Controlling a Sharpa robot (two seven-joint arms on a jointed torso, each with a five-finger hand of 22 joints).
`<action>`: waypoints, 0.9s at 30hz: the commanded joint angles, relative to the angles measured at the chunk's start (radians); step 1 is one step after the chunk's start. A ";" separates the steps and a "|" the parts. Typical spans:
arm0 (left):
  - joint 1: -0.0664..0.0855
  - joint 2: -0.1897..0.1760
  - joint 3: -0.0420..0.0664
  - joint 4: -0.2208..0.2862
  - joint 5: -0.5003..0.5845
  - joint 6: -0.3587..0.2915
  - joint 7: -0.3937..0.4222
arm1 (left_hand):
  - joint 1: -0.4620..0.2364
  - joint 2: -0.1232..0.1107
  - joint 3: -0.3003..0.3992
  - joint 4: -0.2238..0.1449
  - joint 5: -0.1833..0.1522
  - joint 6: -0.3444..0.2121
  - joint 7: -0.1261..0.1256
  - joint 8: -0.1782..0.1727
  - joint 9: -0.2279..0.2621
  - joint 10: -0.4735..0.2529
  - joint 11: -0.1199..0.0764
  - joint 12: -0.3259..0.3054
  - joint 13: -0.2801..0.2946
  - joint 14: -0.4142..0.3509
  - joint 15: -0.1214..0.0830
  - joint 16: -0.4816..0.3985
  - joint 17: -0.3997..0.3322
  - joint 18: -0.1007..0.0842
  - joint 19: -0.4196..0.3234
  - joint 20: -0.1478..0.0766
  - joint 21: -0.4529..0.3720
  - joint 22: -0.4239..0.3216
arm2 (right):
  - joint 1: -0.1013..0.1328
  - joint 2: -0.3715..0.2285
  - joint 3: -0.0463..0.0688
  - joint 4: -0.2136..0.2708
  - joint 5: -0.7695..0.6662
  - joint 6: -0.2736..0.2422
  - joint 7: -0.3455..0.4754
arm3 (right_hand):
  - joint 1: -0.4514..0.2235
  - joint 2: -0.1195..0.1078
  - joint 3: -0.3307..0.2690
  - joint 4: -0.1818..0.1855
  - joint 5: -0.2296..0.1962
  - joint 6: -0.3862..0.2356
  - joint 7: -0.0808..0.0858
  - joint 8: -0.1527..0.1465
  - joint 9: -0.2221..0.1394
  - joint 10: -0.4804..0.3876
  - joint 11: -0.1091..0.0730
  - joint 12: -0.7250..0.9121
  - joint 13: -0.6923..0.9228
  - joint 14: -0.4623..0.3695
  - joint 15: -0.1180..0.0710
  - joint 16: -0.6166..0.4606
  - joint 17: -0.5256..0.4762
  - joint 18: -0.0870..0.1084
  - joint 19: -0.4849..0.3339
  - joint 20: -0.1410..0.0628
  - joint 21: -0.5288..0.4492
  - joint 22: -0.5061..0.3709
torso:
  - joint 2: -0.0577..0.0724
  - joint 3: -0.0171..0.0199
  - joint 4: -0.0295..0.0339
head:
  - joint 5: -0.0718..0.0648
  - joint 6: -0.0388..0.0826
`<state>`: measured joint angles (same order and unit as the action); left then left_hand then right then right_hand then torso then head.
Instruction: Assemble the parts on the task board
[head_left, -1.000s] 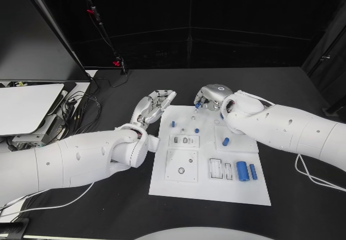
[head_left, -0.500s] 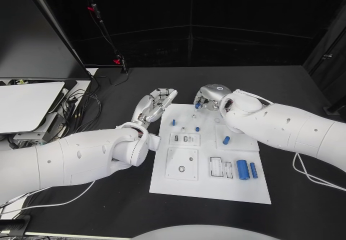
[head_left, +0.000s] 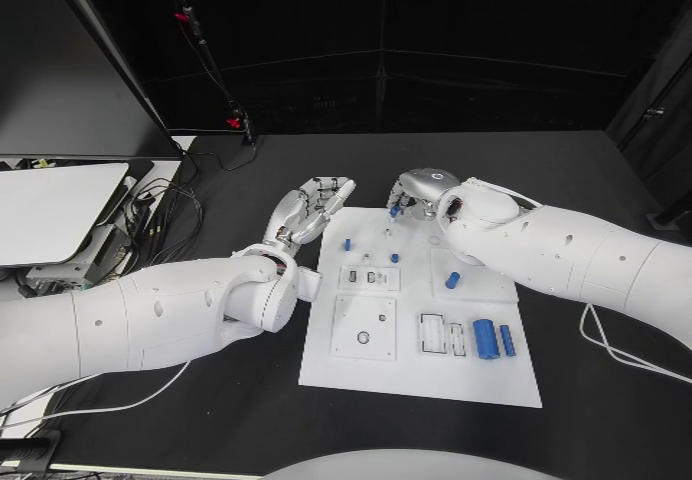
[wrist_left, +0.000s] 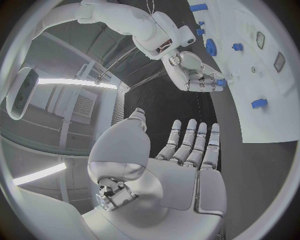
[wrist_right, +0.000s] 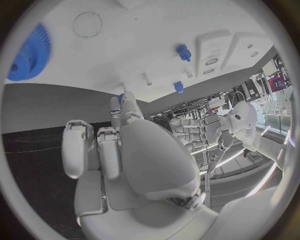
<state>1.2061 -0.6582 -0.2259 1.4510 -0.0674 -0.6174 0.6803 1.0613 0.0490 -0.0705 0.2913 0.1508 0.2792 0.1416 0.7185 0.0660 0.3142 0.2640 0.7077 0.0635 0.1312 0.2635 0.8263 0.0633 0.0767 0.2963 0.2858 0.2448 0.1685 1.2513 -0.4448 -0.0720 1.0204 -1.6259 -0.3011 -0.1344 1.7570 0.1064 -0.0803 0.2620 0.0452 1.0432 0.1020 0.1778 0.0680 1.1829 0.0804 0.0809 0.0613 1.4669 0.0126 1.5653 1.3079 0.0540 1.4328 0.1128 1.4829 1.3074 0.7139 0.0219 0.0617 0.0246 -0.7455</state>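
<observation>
At the board's (head_left: 418, 385) far edge, right hand (head_left: 421, 196) hovers with fingers curled in, pinching a small blue part (head_left: 395, 211) at its fingertips (left wrist view shows the blue piece (wrist_left: 221, 82) between them). Left hand (head_left: 309, 214) sits just off the board's far-left corner over the black table (head_left: 216, 440), fingers straight and apart, holding nothing. On the board: blue peg (head_left: 346, 246) near the left edge, another blue peg (head_left: 395, 258) mid-far, blue piece (head_left: 451, 282) on the right, and two blue cylinders (head_left: 486, 341) lying side by side near the right edge beside the rectangular slots (head_left: 431, 336). Recessed plates (head_left: 364, 330) with holes sit left of the slots, contents too small to tell. Right wrist view shows a blue gear (wrist_right: 28, 55) flat on the board.
</observation>
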 joint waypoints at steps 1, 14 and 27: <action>0.001 0.000 0.001 0.002 -0.007 0.006 0.276 | 0.001 0.011 -0.006 0.001 0.006 0.008 0.155 -0.004 -0.001 0.005 0.001 -0.003 0.000 0.006 -0.001 0.001 0.001 0.019 0.000 0.003 0.004 -0.001 | 0.001 0.005 0.001 -0.004 -0.004 0.022 -0.013 | 0.006 -0.004 0.005 0.005 0.003 0.022 0.031 0.000 0.001 0.002 0.005 -0.008 -0.001 0.104 0.008 0.006 0.263 -0.006 0.001 0.006 0.001 0.064 | 0.000 0.0001 0.0003 | 0.000 -0.001; 0.001 -0.001 0.001 0.000 -0.007 0.005 0.270 | 0.001 0.011 -0.006 0.001 0.006 0.008 0.155 -0.004 -0.001 0.005 0.001 -0.003 0.000 0.006 -0.001 0.001 0.001 0.019 0.000 0.003 0.004 -0.001 | -0.001 0.012 0.001 -0.005 -0.004 0.041 -0.016 | 0.006 -0.006 0.006 0.007 0.003 0.021 0.031 -0.003 0.001 0.001 0.006 -0.011 -0.001 0.104 0.009 0.006 0.263 -0.006 -0.001 0.007 0.000 0.062 | 0.000 0.0001 -0.0005 | 0.003 -0.004; 0.001 -0.002 0.001 -0.002 -0.007 0.004 0.267 | 0.001 0.012 -0.006 0.001 0.007 0.007 0.156 -0.004 -0.001 0.005 0.001 -0.003 0.000 0.006 -0.001 0.000 0.001 0.019 0.001 0.003 0.005 -0.001 | -0.002 0.025 0.001 -0.019 -0.004 0.067 -0.031 | 0.003 -0.010 0.007 0.012 0.003 0.017 0.033 -0.011 0.000 -0.001 0.008 -0.016 -0.001 0.104 0.011 0.006 0.263 -0.005 -0.003 0.008 -0.001 0.060 | 0.000 -0.0002 -0.0001 | 0.003 -0.004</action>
<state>1.2060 -0.6601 -0.2259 1.4486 -0.0675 -0.6175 0.6803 1.0613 0.0490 -0.0704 0.2914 0.1508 0.2792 0.1416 0.7185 0.0660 0.3142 0.2640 0.7077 0.0635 0.1312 0.2635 0.8263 0.0633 0.0768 0.2963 0.2858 0.2448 0.1685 1.2474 -0.4218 -0.0720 1.0029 -1.6261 -0.2565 -0.1530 1.7582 0.1051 -0.0724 0.2700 0.0459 1.0453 0.1114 0.1684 0.0670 1.1828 0.0804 0.0684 0.0613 1.4637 0.0165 1.5653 1.3078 0.0541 1.4291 0.1165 1.4829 1.3078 0.7135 0.0220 0.0612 0.0273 -0.7501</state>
